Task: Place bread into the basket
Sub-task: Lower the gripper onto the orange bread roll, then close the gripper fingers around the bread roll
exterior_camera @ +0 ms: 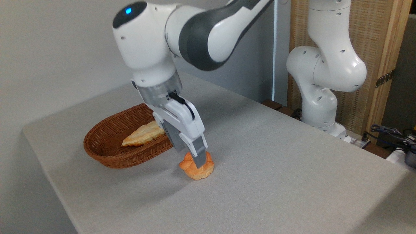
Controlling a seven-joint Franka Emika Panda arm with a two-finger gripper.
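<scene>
One gripper (199, 161) is in my view, its fingers open at the bread (197, 169), which sits on the grey table (276, 169) just right of the basket (107, 152). The bun is not lifted. A braided pastry (143, 136) lies inside the basket. Open tabletop extends toward the near and right edges.

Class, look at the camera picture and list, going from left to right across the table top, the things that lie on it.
Reddish-brown woven wicker basket → long pale-golden braided pastry lying in it → small round orange-golden bun, on the grey cloth just right of the basket, with the robot's gripper down on it.
</scene>
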